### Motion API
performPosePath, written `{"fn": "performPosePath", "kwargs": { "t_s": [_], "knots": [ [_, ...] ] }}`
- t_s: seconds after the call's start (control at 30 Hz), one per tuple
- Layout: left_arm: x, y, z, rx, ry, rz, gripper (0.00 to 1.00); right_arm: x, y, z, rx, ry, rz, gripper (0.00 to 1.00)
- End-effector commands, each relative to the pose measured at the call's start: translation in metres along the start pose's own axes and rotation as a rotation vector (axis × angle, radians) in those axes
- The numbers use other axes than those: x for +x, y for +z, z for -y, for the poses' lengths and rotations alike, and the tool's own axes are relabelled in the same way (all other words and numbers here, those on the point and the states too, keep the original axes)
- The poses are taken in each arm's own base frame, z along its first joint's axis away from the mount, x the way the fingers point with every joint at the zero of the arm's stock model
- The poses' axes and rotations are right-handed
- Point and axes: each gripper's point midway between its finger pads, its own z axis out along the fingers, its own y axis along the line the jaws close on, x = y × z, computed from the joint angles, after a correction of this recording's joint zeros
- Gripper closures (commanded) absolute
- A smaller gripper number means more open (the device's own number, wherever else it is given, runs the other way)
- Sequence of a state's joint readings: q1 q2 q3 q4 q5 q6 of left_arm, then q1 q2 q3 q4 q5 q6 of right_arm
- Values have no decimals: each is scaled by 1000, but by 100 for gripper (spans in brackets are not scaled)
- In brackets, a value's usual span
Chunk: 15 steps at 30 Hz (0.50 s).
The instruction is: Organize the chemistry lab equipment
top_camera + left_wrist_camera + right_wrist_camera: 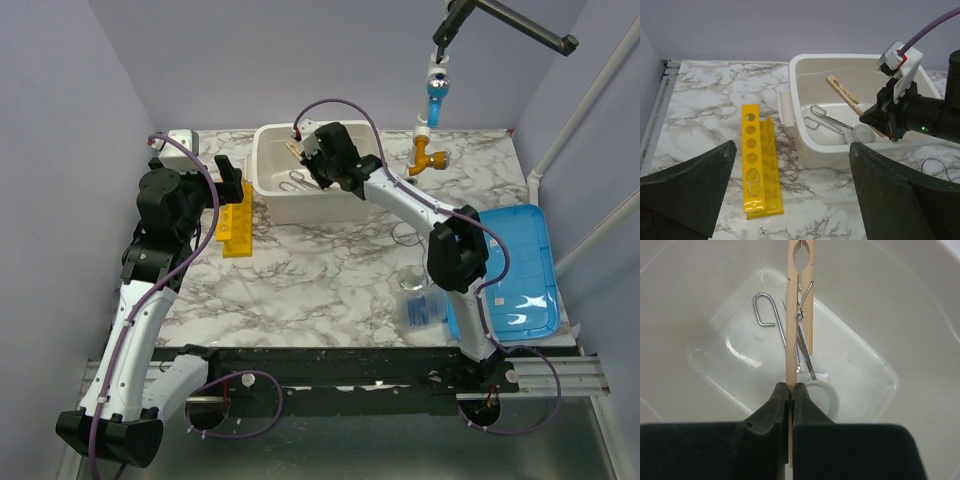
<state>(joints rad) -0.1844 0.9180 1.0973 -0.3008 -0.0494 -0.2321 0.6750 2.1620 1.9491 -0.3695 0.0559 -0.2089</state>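
Tongs (829, 120), silver scissor-like metal, laid in white plastic tub (300, 210); tan wooden stick (799, 300) clamped by right claw (791, 390); left claw (792, 150) held apart; yellow holed rack (757, 160) judged unsorted.

The stick (791, 315) is showing matt wood, the tongs (835, 123) are gleaming as metal, the tub (812, 145) and rack (771, 165) are shining like smooth plastic.

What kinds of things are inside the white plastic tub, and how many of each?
Tan wooden clothespin-shaped clamp, pinched in the right gripper: 1
Silver scissor-like metal tongs: 1
Small round whitish cup: 1
Pointed metal tweezers: 1
Total: 4
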Motion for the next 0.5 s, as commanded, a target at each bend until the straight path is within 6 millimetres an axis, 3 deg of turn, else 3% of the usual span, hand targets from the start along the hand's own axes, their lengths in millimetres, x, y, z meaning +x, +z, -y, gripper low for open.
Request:
{"fn": "performPosePath", "kwargs": {
  "t_s": [0.0, 0.07, 0.2, 0.33, 0.47],
  "knots": [
    [-4, -2, 2, 12, 9, 16, 2, 7, 8, -4, -30, -2, -39, 90],
    [-3, -1, 2, 14, 10, 12, 1, 3, 7, 1, -4, 5, -31, 80],
    [-2, 0, 2, 15, 8, 8, 1, -12, -2, 8, 18, 9, 3, 48],
    [-2, 0, 2, 15, 6, 6, 2, -29, -17, 19, 66, 11, 52, 41],
    [-1, 1, 1, 9, 7, 5, 1, -57, -52, 22, 92, 72, 131, 39]
  ]
}}
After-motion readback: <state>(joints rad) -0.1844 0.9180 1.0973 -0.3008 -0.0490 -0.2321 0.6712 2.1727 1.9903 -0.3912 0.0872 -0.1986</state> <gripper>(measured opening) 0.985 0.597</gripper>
